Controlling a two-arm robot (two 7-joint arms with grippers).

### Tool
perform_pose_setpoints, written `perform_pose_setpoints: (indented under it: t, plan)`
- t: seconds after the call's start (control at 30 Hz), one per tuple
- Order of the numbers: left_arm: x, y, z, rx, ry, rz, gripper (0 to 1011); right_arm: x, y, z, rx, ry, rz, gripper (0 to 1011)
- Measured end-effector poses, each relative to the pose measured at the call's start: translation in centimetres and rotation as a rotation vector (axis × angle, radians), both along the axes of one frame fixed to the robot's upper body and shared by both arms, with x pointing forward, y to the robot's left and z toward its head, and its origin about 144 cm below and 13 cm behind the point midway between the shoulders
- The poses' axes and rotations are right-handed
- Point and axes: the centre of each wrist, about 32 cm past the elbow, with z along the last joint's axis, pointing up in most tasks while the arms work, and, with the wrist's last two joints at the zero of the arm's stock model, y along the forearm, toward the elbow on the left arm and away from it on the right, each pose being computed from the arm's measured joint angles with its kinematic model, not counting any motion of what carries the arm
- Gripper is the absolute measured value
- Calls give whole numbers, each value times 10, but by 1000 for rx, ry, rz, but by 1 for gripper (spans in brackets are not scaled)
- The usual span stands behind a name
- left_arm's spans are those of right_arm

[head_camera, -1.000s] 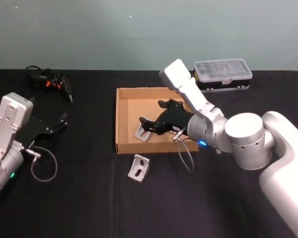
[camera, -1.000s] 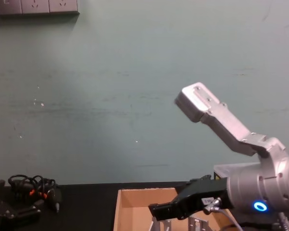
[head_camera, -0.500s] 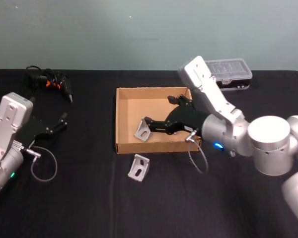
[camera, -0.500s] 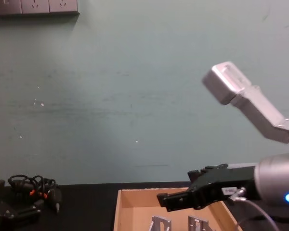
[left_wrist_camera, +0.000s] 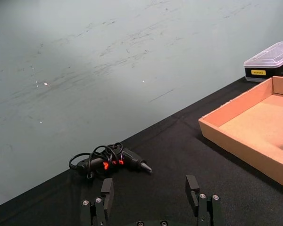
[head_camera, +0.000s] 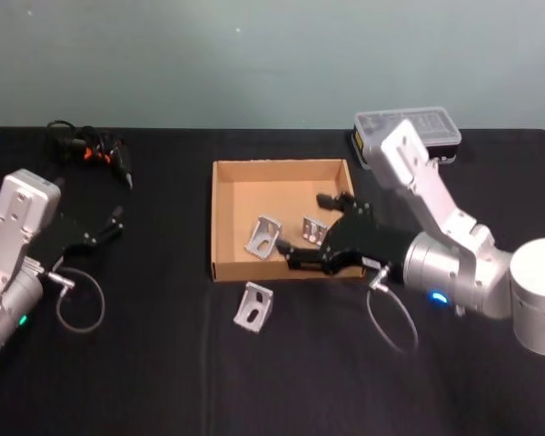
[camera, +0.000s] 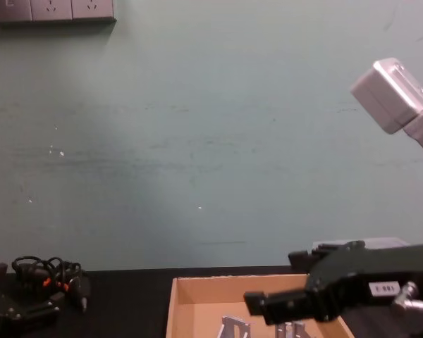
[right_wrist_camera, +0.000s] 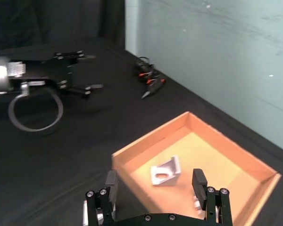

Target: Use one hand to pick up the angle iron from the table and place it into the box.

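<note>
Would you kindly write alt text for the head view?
The open right hand hovers over the cardboard box's near right corner. Two angle irons lie inside, a third on the table; the left hand idles far left.

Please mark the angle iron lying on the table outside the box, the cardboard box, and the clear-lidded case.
angle iron on the table (head_camera: 253, 307): head view, its upright holed face.
box (head_camera: 215, 218): head view, its left wall.
clear-lidded case (left_wrist_camera: 273, 55): left wrist view, its clear lid.
</note>
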Motion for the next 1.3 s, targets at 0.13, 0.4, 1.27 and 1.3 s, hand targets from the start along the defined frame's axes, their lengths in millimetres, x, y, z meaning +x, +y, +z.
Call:
perform_pose_setpoints:
  t: [0.13,0.4,1.27,1.3]
  plan:
    - [0,0,0,0,0,0,1000,-10,2,-3,-4,16,40,1003]
    - [0,0,0,0,0,0,1000,-21,11,-11,-34,58,98,1003]
    - [0,0,0,0,0,0,1000,-1,33,-30,-90,220,51,1003]
    - [0,0,0,0,0,0,1000,0,34,-30,-91,225,47,1003]
